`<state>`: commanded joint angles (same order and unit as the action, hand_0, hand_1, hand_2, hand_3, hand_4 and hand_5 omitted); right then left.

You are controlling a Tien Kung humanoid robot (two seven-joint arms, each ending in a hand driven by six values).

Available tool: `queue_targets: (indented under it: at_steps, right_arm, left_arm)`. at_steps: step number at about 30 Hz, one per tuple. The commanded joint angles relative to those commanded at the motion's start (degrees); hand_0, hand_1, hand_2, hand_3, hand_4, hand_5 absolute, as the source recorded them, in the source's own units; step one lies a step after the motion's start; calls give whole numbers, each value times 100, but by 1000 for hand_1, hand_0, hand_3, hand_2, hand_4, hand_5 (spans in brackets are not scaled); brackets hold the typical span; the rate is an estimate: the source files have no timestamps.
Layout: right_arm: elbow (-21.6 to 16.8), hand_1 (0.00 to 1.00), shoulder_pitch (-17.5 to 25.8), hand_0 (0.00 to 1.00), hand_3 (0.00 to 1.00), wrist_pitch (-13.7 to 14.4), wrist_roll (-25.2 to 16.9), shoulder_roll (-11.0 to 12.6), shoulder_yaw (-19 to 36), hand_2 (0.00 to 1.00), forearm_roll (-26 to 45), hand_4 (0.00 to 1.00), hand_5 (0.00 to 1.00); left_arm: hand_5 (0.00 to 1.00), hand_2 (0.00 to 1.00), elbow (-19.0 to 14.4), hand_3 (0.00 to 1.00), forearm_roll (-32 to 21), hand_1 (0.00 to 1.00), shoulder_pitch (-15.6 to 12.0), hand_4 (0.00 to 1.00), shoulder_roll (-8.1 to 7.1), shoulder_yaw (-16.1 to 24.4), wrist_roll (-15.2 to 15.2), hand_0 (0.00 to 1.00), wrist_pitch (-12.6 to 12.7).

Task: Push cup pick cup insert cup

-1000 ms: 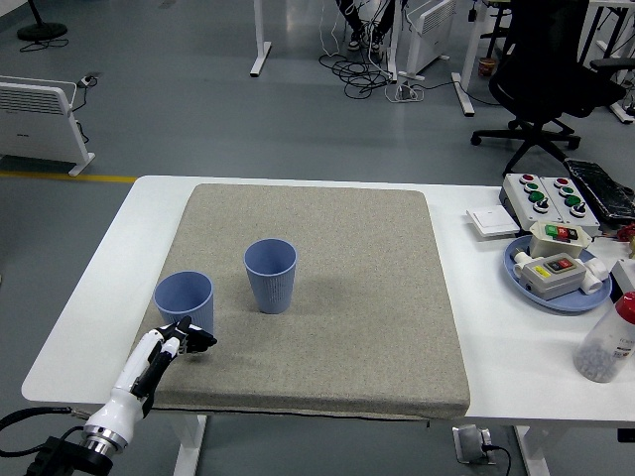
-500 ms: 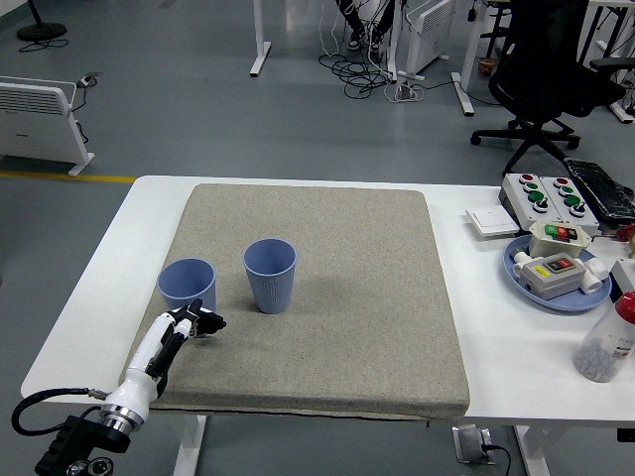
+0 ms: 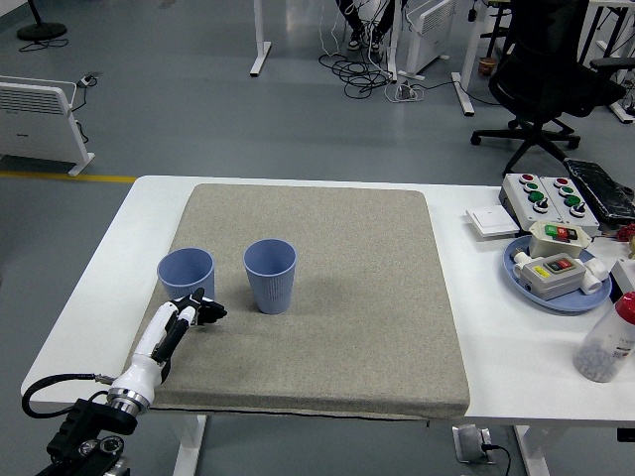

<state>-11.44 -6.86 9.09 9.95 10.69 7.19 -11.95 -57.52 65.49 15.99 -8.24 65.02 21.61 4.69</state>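
Two blue cups stand upright on the beige mat (image 3: pixel 327 337). One cup (image 3: pixel 186 279) is near the mat's left edge. The other cup (image 3: pixel 270 276) stands a little to its right, near the mat's middle. My left hand (image 3: pixel 190 315) comes in from the lower left, with its fingers reaching toward the near side of the left cup, close to its base. The fingers hold nothing. The right arm is out of view.
On the white table at the right are a blue plate (image 3: pixel 556 278) with switch boxes, a button box (image 3: pixel 551 196), a white square (image 3: pixel 491 221) and a clear bottle with a red cap (image 3: pixel 607 342). An office chair (image 3: pixel 546 79) stands beyond the table.
My left hand has moved forward and up the mat. The left cup has shifted away from me, slightly to the right, and the middle cup has stayed put.
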Motion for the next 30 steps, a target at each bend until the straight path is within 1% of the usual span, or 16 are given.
queue_targets:
  at_steps: [1,5,7,13,19,25,30]
  right_arm:
    - [-2,607,0,700,589,-2,5,-1,9,671,-15,123,541]
    - [-4,606,1,701,589,-4,13,-2,20,671,-35,121,540]
    - [-6,606,7,701,589,-4,24,-6,41,671,-70,121,540]
    - [-8,606,20,701,588,-8,42,-6,80,671,-143,122,536]
    - [-13,606,31,701,588,-12,54,-8,106,670,-203,122,535]
    - [-16,606,39,702,588,-12,52,-10,110,671,-222,124,536]
    - [-18,606,28,702,589,-14,61,-14,126,671,-252,124,535]
  left_arm:
    - [998,534,88,484,-23,606,70,589,-12,-32,3,650,-1]
    - [998,534,239,484,-60,606,185,587,-26,-83,20,648,1]
    - [998,534,356,484,-91,606,295,587,-37,-132,46,648,13]
    - [998,534,534,483,-203,605,487,585,-94,-287,103,647,33]
    - [998,534,918,482,-359,605,727,583,-158,-472,189,642,55]
    - [998,533,1079,482,-417,604,924,582,-206,-550,253,638,75]
    - [998,532,1269,481,-561,601,1078,581,-211,-681,313,636,78]
